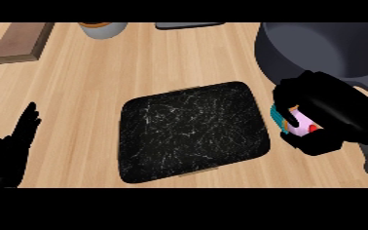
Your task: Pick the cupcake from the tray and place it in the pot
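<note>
I see the right hand [320, 111] just off the right edge of the tray [193, 131], fingers and thumb curled round the cupcake [296, 124]. Only bits of the cupcake show thru the grip: teal wrapper on the left side, pink frosting, a small red spot near the bottom. It's off the tray, held over bare counter [144, 63] btwn the tray and the pot [316, 46], w/ the hand overlapping the pot's near rim in the view. Can't tell how high it sits above the wood.

The pot is dark grey, top right, partly cut by the frame edge. Tray is black w/ white marbled veins, rounded corners, mid-frame, nothing on it.

Left hand [18, 143] rests at the far left edge, fingers straight and pointing up, holding nothing, well apart from the tray.

Along the top: a wooden board [22, 41] at left, a grey cup w/ orange rim [102, 28], and a dark flat item [188, 25], all partly cropped.
</note>
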